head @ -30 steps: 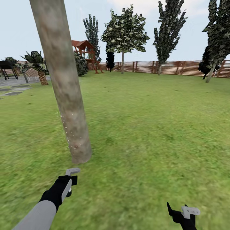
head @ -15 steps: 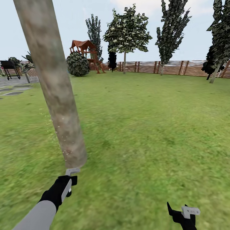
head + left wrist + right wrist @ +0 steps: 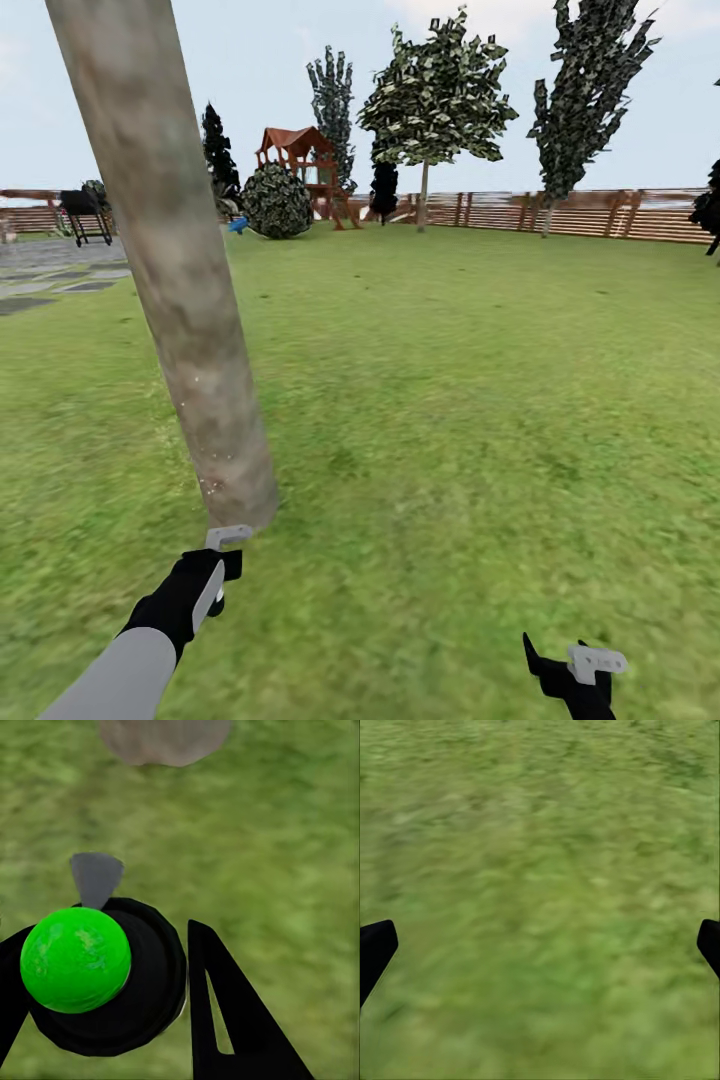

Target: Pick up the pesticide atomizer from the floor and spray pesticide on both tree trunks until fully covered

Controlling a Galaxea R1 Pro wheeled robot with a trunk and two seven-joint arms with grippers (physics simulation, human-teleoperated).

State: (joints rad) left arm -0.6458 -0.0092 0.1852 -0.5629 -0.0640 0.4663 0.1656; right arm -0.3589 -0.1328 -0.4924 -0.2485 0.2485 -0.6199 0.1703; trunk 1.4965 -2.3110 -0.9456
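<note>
**A fenced back garden, rendered in simulation**

A wide, blurry green lawn (image 3: 470, 400) runs back to a brown horizontal-slat wooden fence (image 3: 600, 213) that closes off the far edge. A thick, mottled grey-brown tree trunk (image 3: 175, 260) leans up close by, and tall trees with dark green blocky crowns (image 3: 438, 90) stand along the fence. A red-roofed wooden play tower (image 3: 305, 170) sits beside a round dark bush (image 3: 277, 201). At the left, flat grey paving stones (image 3: 50, 285) lie in the grass, with a black wheeled grill (image 3: 87, 212) beyond them. Pale sky hangs above.
</note>
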